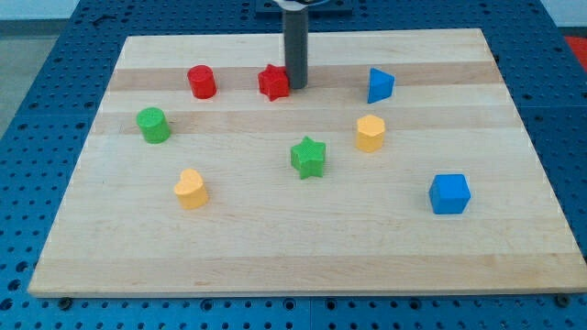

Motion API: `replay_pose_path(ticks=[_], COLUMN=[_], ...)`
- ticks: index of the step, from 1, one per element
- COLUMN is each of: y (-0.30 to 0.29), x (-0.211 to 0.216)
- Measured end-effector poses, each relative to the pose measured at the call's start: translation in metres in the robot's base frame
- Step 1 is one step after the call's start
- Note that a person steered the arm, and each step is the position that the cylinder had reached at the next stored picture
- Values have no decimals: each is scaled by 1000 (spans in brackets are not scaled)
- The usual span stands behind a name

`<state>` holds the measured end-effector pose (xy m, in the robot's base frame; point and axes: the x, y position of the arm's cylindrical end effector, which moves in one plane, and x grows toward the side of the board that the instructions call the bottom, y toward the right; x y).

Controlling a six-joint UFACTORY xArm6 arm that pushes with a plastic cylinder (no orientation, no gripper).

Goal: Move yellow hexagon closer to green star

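The yellow hexagon stands right of the board's centre. The green star lies a little to its lower left, with a small gap between them. My tip is at the view's top centre, touching or just beside the right side of the red star. It is well above both the green star and the yellow hexagon.
A red cylinder is at the upper left, a green cylinder at the left, a yellow heart at the lower left. A blue triangular block is at the upper right, a blue cube at the lower right. The wooden board lies on a blue perforated table.
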<state>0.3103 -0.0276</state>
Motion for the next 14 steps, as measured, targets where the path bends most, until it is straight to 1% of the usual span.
replay_pose_path(ticks=[2,3,5,6,7,8,10,11,12,13,14], y=[-79,-76,17,14,14,35,104,123,123,123,131], x=[0,0,-10,30,56,72,74,91,121,140,130])
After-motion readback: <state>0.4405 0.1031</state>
